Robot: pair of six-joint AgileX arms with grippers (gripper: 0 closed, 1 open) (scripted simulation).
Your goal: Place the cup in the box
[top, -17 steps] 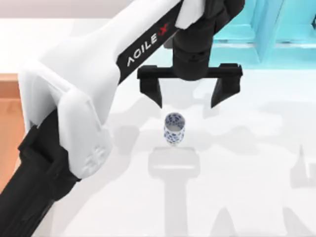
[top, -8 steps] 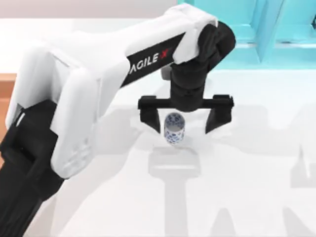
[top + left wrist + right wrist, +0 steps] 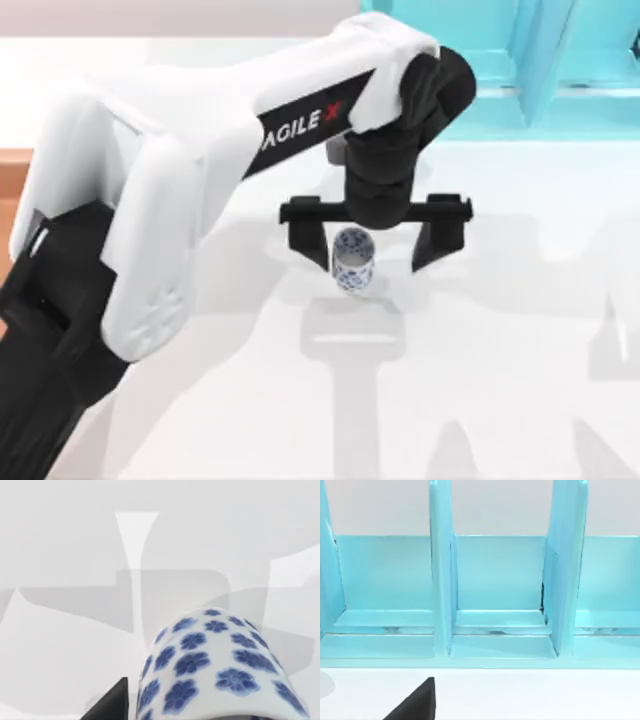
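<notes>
Top view: left arm lowers its gripper (image 3: pixel 375 243) around the cup (image 3: pixel 352 259).
Box (image 3: pixel 12 190) sits at frame's left edge; since a second ago the wide-open fingers have dropped to straddle the upright cup at centre, unclosed; grasp looks imminent.

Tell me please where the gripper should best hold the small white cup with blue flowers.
Grip the small white cup with blue flowers across its round side wall, from above. It stands upright on the white table, and the open left gripper already straddles it.
</notes>
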